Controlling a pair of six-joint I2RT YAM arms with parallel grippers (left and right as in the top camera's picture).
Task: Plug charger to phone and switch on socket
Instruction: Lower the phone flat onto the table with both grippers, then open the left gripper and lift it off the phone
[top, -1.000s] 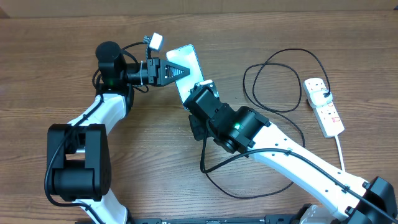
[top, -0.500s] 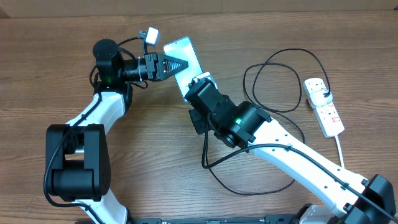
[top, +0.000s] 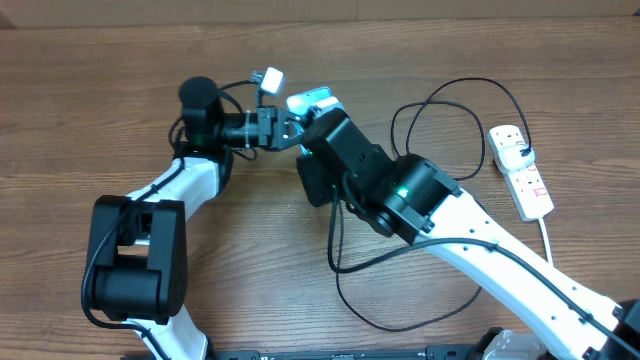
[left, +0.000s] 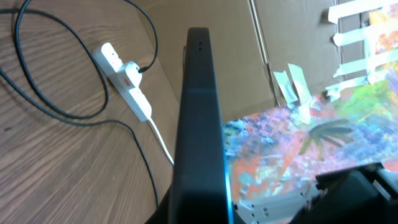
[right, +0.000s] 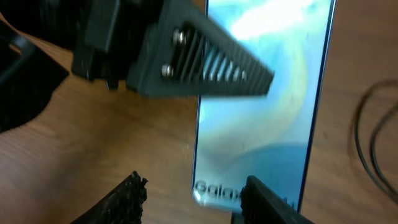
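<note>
The phone (top: 310, 100) is held by its front and back faces in my left gripper (top: 288, 130), raised off the table and tilted. In the left wrist view it shows edge-on as a dark slab (left: 199, 112). In the right wrist view its light blue screen (right: 261, 112) fills the middle, with "Galaxy" text at the near end and a left finger (right: 205, 59) across it. My right gripper (right: 199, 199) is open, its fingers either side of that near end. The charger's black cable (top: 450, 130) loops on the table; its white adapter (top: 512, 147) sits in the socket (top: 528, 185). The plug tip is hidden.
More black cable (top: 400, 300) loops on the table under the right arm. The socket's white cord (top: 548, 245) runs toward the front right. A cardboard wall (left: 211, 25) stands behind the table. The socket also shows in the left wrist view (left: 127, 84).
My left gripper has moved slightly right and tilted the raised phone. My right arm has moved up and over the phone's near end.
</note>
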